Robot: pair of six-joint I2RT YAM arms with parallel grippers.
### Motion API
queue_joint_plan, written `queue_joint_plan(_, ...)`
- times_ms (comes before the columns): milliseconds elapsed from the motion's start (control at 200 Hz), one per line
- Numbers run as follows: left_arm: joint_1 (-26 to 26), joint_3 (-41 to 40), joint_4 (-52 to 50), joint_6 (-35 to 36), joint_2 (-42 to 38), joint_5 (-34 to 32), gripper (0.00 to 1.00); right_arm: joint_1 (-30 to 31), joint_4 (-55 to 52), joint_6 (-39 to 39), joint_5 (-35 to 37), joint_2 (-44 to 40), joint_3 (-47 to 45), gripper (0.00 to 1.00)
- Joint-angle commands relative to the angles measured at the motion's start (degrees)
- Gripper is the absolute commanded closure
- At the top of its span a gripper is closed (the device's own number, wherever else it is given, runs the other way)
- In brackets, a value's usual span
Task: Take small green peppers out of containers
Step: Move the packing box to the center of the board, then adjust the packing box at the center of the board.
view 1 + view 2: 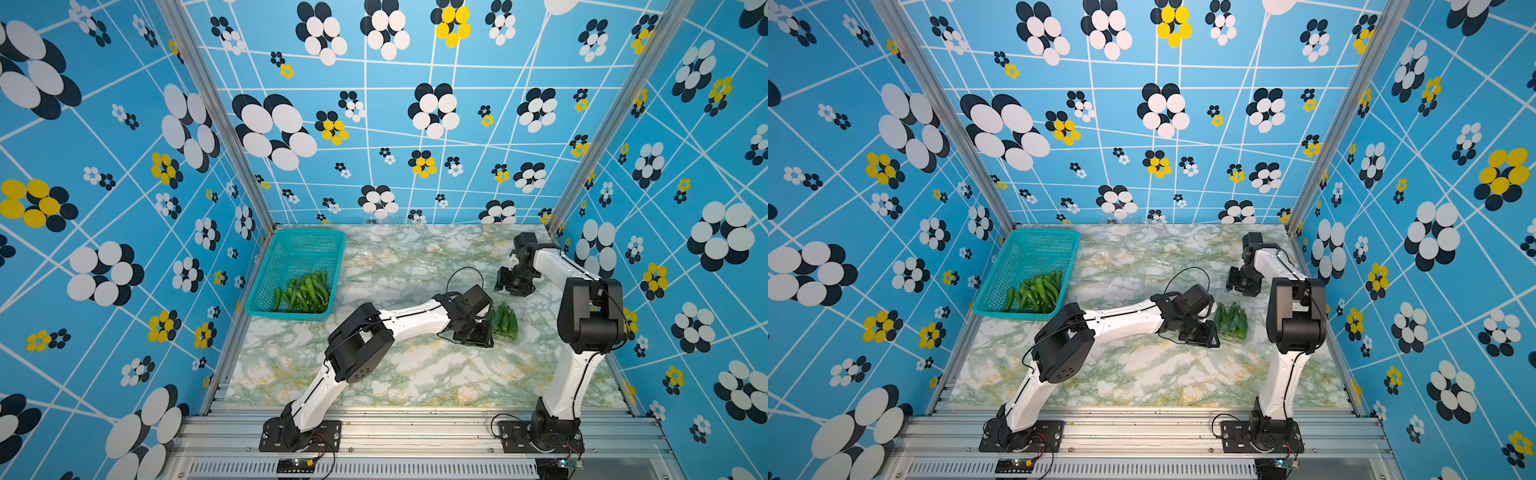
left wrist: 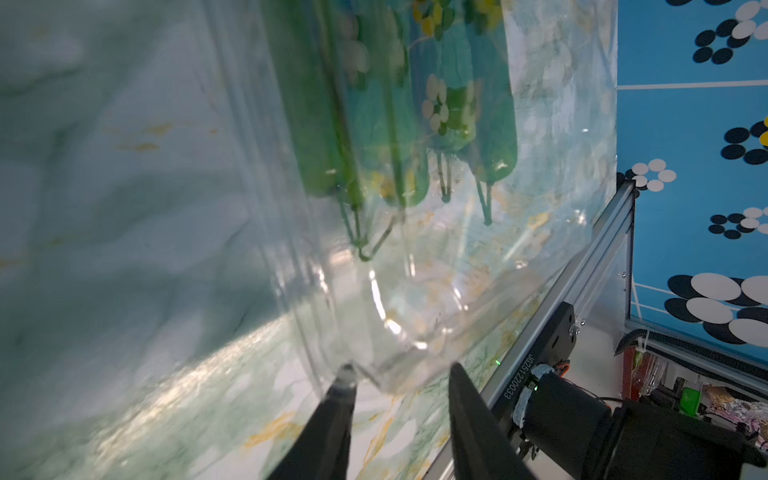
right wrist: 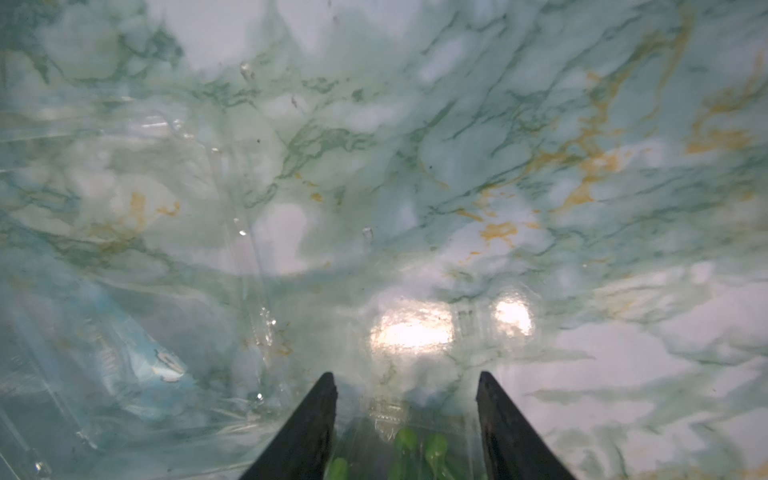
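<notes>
Broadly, a green-veined marble table point(image 1: 415, 374) fills the floor of a blue flower-patterned booth. The left arm point(image 1: 415, 318) stretches across it toward the right side, while the right arm point(image 1: 582, 316) rises at that side and bends back down. A teal basket point(image 1: 286, 314) sits in the far left corner of the table, with a heap of small green peppers point(image 1: 305, 293) at its near end.

A clear container point(image 1: 521, 320) lies on the table between the two claws, right of centre, and a bunch of peppers point(image 1: 505, 322) lies inside it. A second container point(image 1: 390, 259), faint and see-through, rests further back at mid-table.

The left claw point(image 2: 401, 370) sits at the near end of the filled container. Its jaws stand partly apart with a rounded corner of the plastic between the tips, and one fingertip point(image 2: 343, 384) sits under the plastic's edge. I cannot tell whether it truly pinches.

The right claw point(image 3: 405, 376) hangs at the container's far end with its jaws about half open. Clear plastic and pepper tips point(image 3: 434, 446) show between the fingers, so a grip there is likewise unclear.
</notes>
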Motion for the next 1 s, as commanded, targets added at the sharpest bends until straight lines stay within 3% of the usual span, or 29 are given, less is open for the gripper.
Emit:
queue_joint_plan(0,0.4,2.3,-1.0,-0.2,2.8,0.3,0.61,0.6,0.1,1.0,-0.9,-1.5,-1.2,0.44)
queue_joint_plan(430,4.2,-2.6,1.1,-4.1,0.7,-5.6,0.58,0.8,-2.0,3.0,-2.6,-5.2,-6.5,0.44)
queue_joint_plan(635,8.7,-11.0,5.8,-6.5,-4.0,-6.6,0.58,1.1,-2.6,4.6,-3.7,-9.7,-11.2,0.44)
queue_joint_plan(994,13.5,-14.2,6.3,-4.7,-7.7,-7.7,0.58,2.6,-1.5,6.0,-5.5,-14.6,-19.2,0.45)
